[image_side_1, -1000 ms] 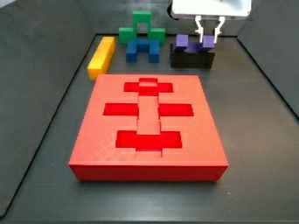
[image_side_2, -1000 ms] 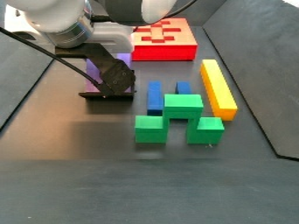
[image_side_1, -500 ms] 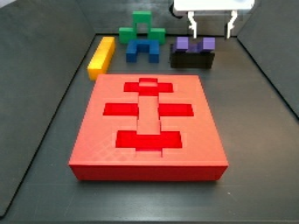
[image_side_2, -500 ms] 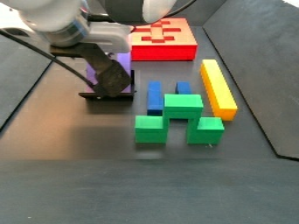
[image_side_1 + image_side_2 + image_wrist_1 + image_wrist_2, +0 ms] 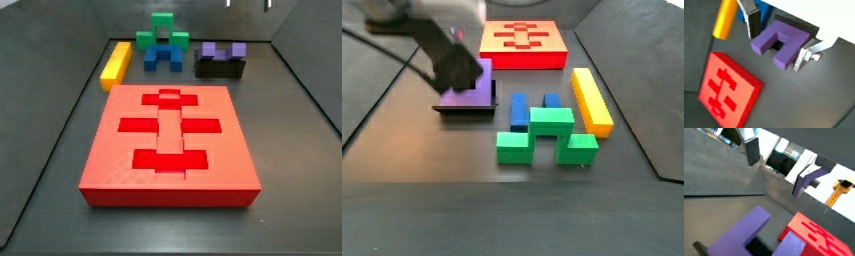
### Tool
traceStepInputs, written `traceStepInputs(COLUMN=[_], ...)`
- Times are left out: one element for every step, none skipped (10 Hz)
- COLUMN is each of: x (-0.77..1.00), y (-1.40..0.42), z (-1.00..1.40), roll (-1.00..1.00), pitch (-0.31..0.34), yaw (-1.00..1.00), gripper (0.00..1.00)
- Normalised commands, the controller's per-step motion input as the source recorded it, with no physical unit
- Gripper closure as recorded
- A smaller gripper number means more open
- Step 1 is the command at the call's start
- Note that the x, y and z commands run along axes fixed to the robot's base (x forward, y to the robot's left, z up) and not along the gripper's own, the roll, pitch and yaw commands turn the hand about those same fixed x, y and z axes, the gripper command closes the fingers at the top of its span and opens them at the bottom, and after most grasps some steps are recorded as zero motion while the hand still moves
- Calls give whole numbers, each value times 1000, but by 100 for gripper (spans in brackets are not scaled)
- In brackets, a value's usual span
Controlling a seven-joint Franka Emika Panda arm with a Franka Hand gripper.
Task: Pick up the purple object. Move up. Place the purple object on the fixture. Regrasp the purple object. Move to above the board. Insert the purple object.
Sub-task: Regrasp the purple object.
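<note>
The purple object (image 5: 223,50) sits in the black fixture (image 5: 221,69) at the far right, prongs up; both side views show it (image 5: 472,82). My gripper (image 5: 247,4) is open and empty, high above it, with only its fingertips in view at the frame's edge. In both wrist views the purple object (image 5: 781,45) (image 5: 751,233) lies below the spread fingers (image 5: 753,20) (image 5: 752,152), which do not touch it. The red board (image 5: 170,140) lies flat in front of the fixture. In a side view my blurred arm hides the gripper.
A yellow bar (image 5: 116,63), a green block (image 5: 163,28) and a blue block (image 5: 163,56) stand at the back, left of the fixture. They also show in a side view: yellow bar (image 5: 591,98), green block (image 5: 543,132), blue block (image 5: 519,108). Dark walls ring the floor.
My gripper has let go of the purple object and risen straight up, nearly out of a side view. The purple object stays in the fixture.
</note>
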Motion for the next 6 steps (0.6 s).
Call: traceStepInputs(x=[174,206,171,160,0,23], y=[-237,-300,-289,-274,-291,-346], z=[254,29,46,66,57,0], roll=[780,1000,1000,1000,1000,1000], pitch=[869,760,714,697,614,280], yaw=[0,0,0,0,49,0], gripper=[0,0,0,0,0,0])
